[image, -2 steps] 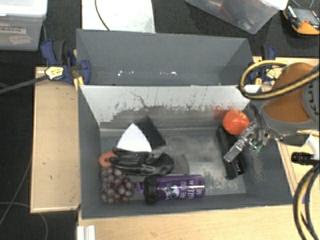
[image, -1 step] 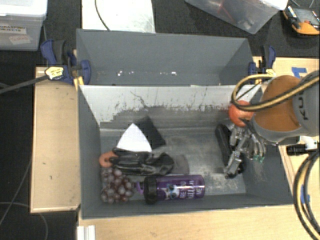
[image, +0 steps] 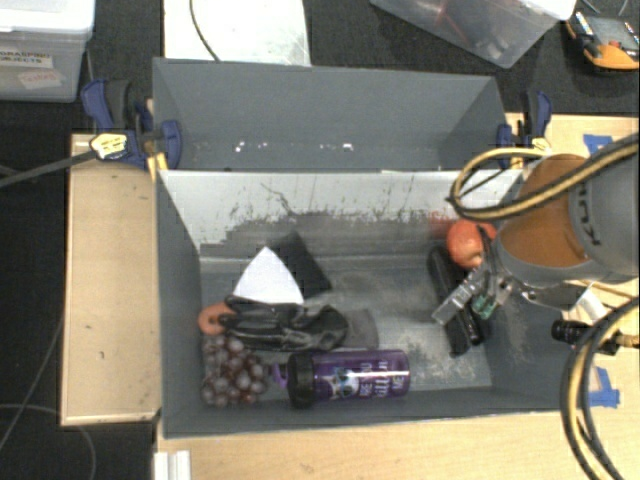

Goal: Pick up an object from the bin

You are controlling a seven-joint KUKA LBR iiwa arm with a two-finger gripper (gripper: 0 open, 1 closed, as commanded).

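My gripper (image: 468, 300) is low in the bin's right part, close to the right wall. It hangs directly over a long black object (image: 443, 269) that lies lengthwise on the floor and is partly covered by it. Just behind the gripper, an orange-red ball (image: 462, 243) rests near the back wall. Nothing can be seen gripped.
A purple bottle (image: 350, 376) lies on its side at the front. To its left are a bunch of dark red grapes (image: 228, 370) and a black tool with an orange tip (image: 280, 325). A white triangular piece (image: 267, 278) leans on a black block (image: 305, 261).
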